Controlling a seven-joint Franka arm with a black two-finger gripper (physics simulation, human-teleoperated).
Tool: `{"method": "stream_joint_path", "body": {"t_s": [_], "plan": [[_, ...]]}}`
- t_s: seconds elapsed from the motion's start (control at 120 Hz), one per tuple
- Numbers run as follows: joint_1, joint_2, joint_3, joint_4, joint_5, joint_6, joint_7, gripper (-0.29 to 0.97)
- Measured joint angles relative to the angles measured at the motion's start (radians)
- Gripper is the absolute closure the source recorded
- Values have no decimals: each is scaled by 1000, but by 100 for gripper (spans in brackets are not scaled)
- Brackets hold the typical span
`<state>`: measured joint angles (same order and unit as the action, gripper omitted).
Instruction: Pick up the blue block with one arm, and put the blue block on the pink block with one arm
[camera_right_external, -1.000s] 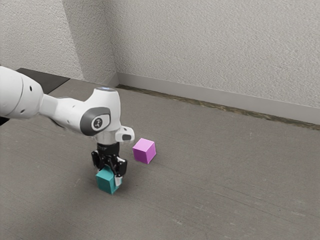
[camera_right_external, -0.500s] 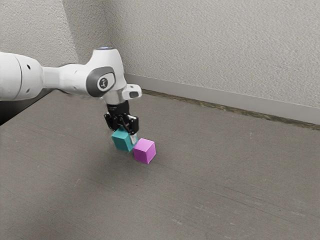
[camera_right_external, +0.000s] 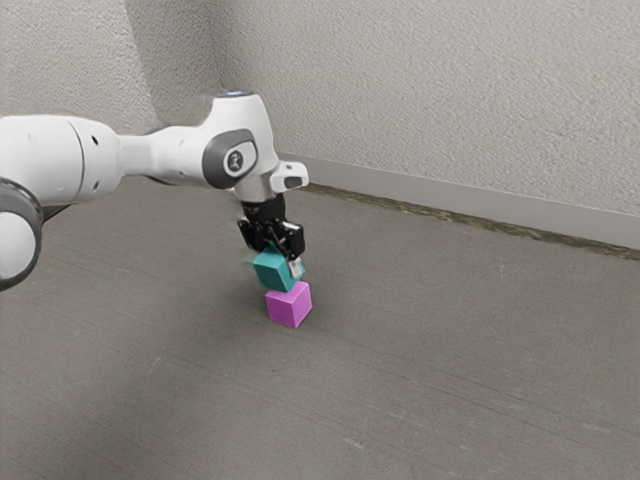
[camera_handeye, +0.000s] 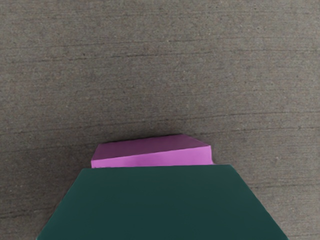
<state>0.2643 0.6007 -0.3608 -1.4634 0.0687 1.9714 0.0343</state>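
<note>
Exterior view, from its left: a white arm of smooth, rounded segments with grey joints reaches over a grey table with a fine streaked grain. Its black gripper points down, fingers clenched on two opposite sides of the blue block.

The blue block is a plain, matte cube that renders as teal-green. It is held off the table, directly above the pink block and offset slightly toward the exterior view's left. Whether the two blocks touch cannot be told from this view.

The pink block is a matte cube of like size, standing flat on the table. Behind it, a pale baseboard runs beneath a rough stippled wall.

Wrist view: the blue block appears as a dark, flat-faced shape just under the hand. It covers most of the pink block, leaving one strip of the pink top and one edge exposed beyond it. The overlap is therefore partial. This view also shows the table grain running in fine parallel lines.
</note>
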Motion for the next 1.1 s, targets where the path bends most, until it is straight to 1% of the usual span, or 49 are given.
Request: {"method": "stream_joint_path", "body": {"t_s": [0.1,0.158,0.367,0.433,0.55,0.633,0.683,0.75,0.85,0.9,0.933,0.975,1.033,1.1], "plan": [[-5,6,0,4,0,-1,6,33],[-6,8,0,5,-3,-1,12,25],[-7,11,1,12,-7,-3,31,11],[-7,-2,4,12,-7,-5,39,8],[-19,-60,-1,11,-8,-21,54,4],[-22,-135,-7,0,-9,-44,70,3],[-23,-212,-9,-28,-9,-66,87,2],[-21,-342,-16,-77,-9,-115,116,2],[-18,-545,-33,-139,-8,-247,155,1],[-5,-625,-62,-146,-5,-328,172,1],[15,-656,-99,-135,9,-380,186,1],[1,-674,-123,-121,22,-433,201,1],[-36,-684,-132,-100,35,-491,221,0],[-41,-704,-126,-88,45,-541,242,0]]}}
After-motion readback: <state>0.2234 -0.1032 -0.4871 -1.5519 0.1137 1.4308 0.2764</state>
